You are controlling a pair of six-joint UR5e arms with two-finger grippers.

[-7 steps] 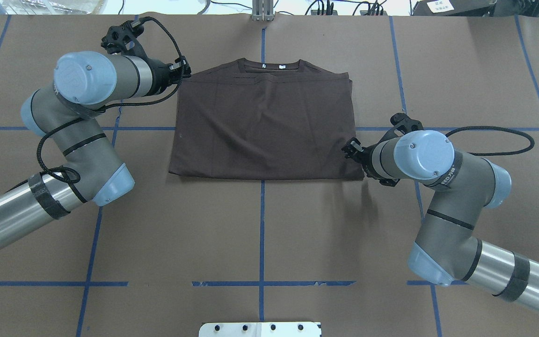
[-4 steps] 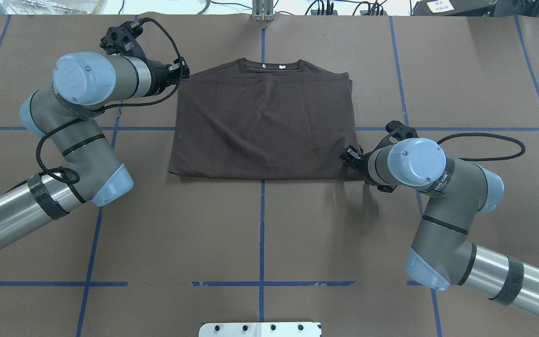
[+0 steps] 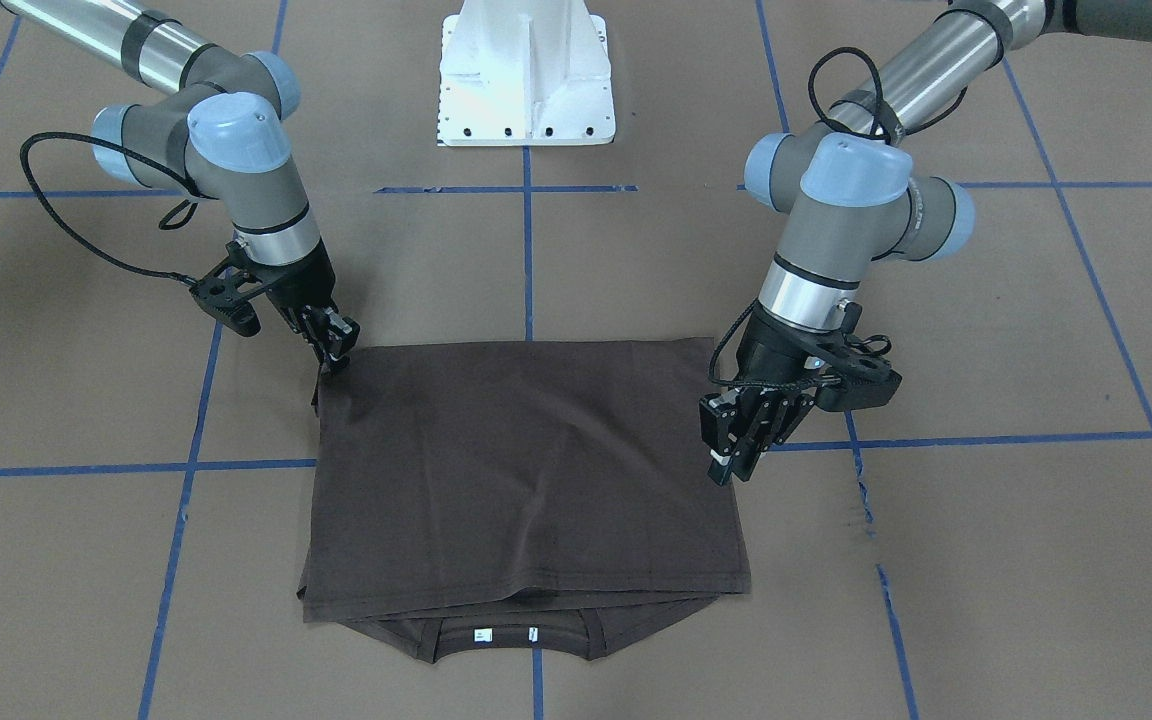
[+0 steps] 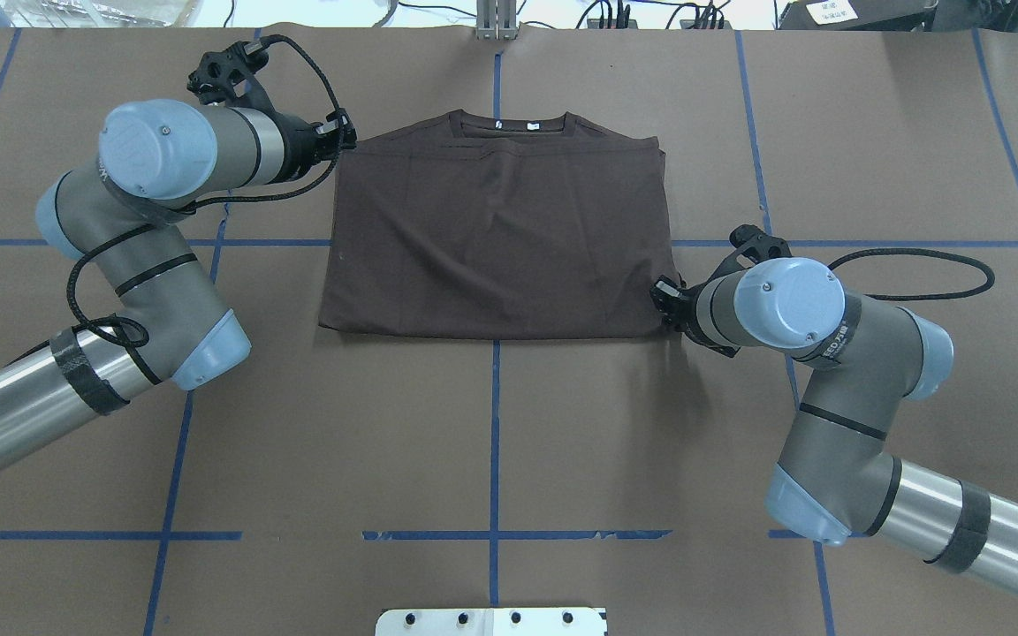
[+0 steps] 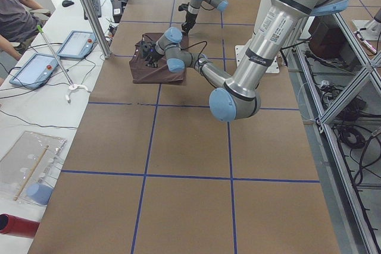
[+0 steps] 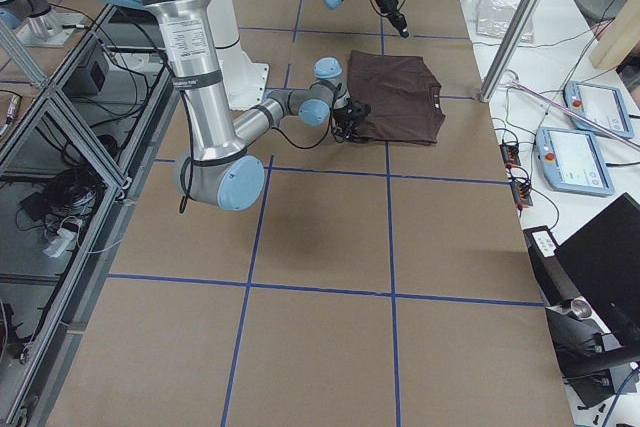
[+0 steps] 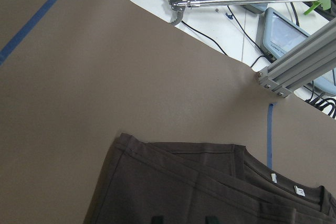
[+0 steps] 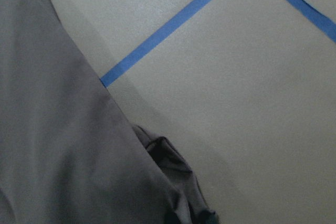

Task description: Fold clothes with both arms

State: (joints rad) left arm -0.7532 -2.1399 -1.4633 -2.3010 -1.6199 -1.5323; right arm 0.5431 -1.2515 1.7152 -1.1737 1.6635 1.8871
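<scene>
The dark brown T-shirt point(image 4: 500, 238) lies folded flat on the table, with its collar and white tags point(image 3: 506, 633) at the far edge. My left gripper point(image 4: 348, 134) is open and hovers well above the shirt's far-left corner. It also shows in the front view point(image 3: 726, 465), and its two tips stand apart in the left wrist view point(image 7: 182, 219). My right gripper point(image 4: 661, 293) is down at the shirt's near-right corner point(image 3: 324, 385). In the right wrist view point(image 8: 190, 216) its tips are closing on a bunched bit of cloth point(image 8: 168, 161).
The brown table cover has blue tape lines point(image 4: 495, 442). The white robot base point(image 3: 526, 70) stands at the near edge. An aluminium post point(image 7: 294, 66), control tablets point(image 5: 36, 66) and a seated operator point(image 5: 15, 10) are beyond the far edge.
My right gripper has lowered a little at the shirt's near-right corner. My left gripper has barely moved. The shirt lies as before.
</scene>
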